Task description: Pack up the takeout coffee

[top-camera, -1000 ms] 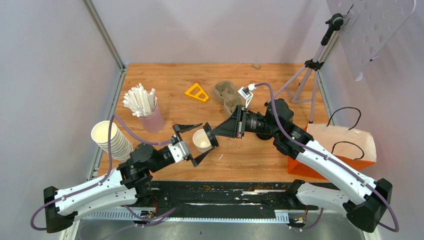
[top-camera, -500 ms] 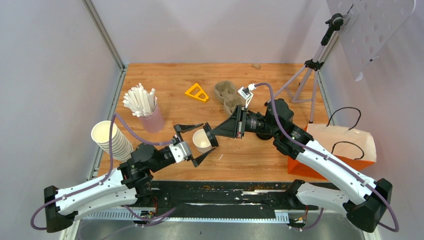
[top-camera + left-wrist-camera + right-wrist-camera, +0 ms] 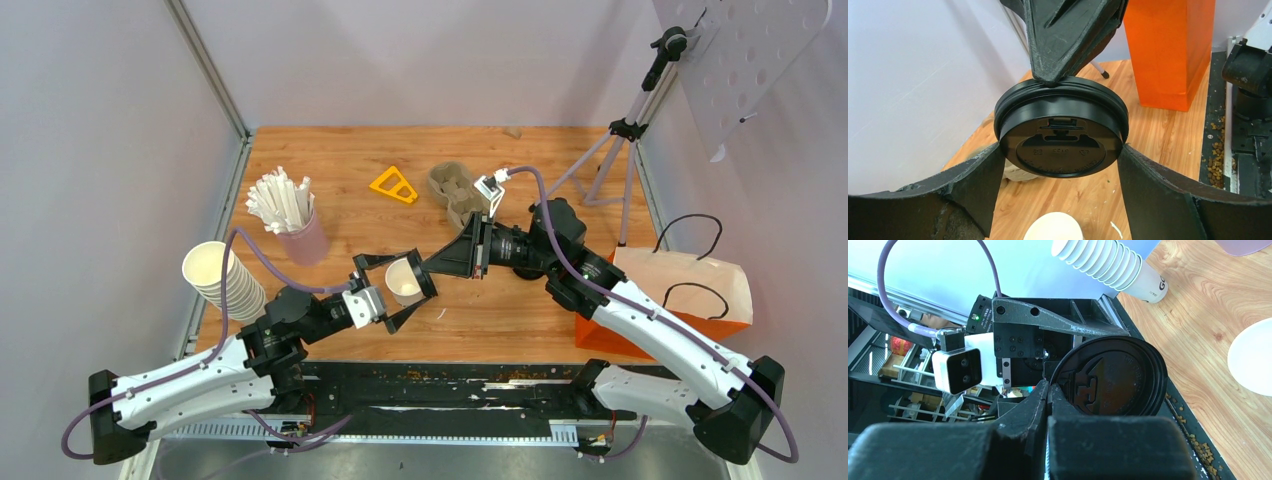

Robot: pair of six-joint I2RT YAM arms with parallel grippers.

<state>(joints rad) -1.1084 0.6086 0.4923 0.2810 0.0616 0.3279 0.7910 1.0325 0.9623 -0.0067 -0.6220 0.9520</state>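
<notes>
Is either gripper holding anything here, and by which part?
The right gripper is shut on the black lid, pinching its rim. The left gripper flanks the lid's sides; whether it grips cannot be told.

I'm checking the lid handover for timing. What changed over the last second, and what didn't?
The left gripper narrowed its jaws to flank the black lid, reaching its rim; whether it grips is unclear. The right gripper stayed shut on the lid's edge, and the white cup stayed on the table.
</notes>
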